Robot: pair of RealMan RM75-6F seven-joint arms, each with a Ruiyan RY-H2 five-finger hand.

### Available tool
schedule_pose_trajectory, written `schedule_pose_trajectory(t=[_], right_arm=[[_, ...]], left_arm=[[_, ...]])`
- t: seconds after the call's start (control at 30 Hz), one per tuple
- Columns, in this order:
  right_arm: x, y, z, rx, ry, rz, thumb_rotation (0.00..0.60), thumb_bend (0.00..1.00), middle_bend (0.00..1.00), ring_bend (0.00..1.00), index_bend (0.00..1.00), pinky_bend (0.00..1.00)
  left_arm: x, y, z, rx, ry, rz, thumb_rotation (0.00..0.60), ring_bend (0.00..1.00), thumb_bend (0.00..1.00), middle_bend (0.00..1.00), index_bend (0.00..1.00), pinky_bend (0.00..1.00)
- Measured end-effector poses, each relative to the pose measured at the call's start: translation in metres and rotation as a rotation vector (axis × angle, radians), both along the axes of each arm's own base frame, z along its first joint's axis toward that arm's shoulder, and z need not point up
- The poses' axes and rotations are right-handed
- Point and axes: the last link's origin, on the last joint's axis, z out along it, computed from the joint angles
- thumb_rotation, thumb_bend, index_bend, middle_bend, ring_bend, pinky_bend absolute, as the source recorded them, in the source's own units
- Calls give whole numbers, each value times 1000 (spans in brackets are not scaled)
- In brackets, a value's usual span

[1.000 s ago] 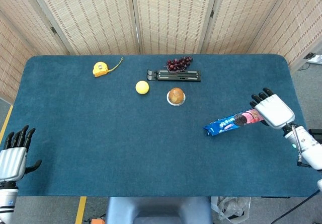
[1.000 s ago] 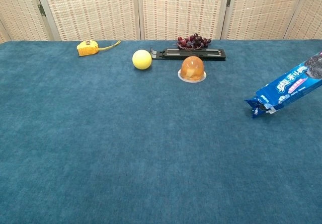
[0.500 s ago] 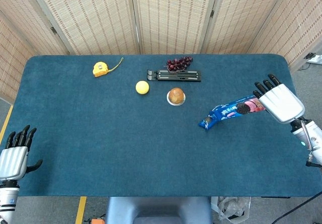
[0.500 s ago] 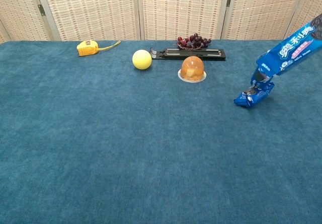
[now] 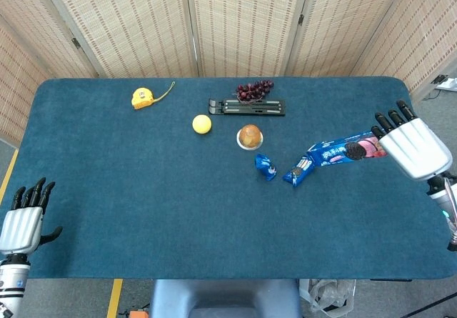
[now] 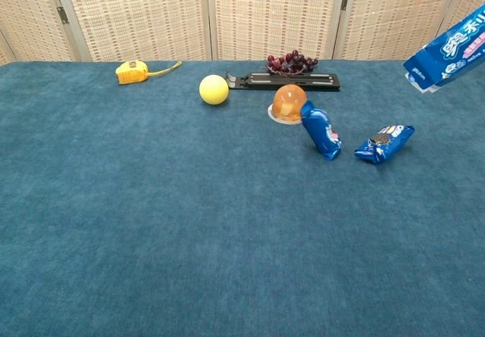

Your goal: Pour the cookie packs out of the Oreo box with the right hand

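At the right edge of the worktop (image 5: 86, 189), the right hand (image 5: 413, 146) is clamped on the far end of the Oreo box (image 5: 341, 151), which hangs in the air tilted with its open mouth pointing down and to the left. In the chest view only the mouth end of the box shows, at the upper right, well clear of the cloth. Two cookie packs are already out: one pack (image 6: 385, 143) lies almost under the mouth, and the other pack (image 6: 320, 130) stands tilted just beside the orange jelly cup (image 6: 289, 103), close enough that I cannot tell whether they touch.

The main risk, as I judge it, is that more packs remain inside; the pictures do not show the box's interior. If the tilt is too shallow, a pack could lodge at the mouth and the pour would end short. A hard shake to free it could fling a pack left into the jelly cup, the yellow ball (image 6: 214, 89) or the black rail (image 6: 284, 81) with the grapes (image 6: 291, 62) behind it. The hold is on the very end of a light carton, so a jolt could also slip it from the fingers.

The left hand (image 5: 20, 221) sits off the near left corner with fingers apart, holding nothing.
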Motion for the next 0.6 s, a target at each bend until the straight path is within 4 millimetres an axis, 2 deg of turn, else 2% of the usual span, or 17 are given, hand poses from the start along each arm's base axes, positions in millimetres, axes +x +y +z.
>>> schedule_pose_trajectory(t=[0.27, 0.47, 0.6], right_arm=[[-37, 2, -24, 32, -205, -65, 600, 218, 316, 316, 555, 214], [-78, -3, -57, 78, -494, -146, 600, 218, 314, 317, 555, 214], [-107, -5, -81, 102, -670, -198, 600, 218, 248, 272, 477, 193]], left_arm=[[1, 0, -1, -10, 2, -2, 600, 123, 231, 16, 0, 21], [0, 1, -1, -11, -3, -1, 600, 124, 231, 17, 0, 21], [-1, 1, 0, -15, -8, 5, 600, 124, 230, 17, 0, 21]])
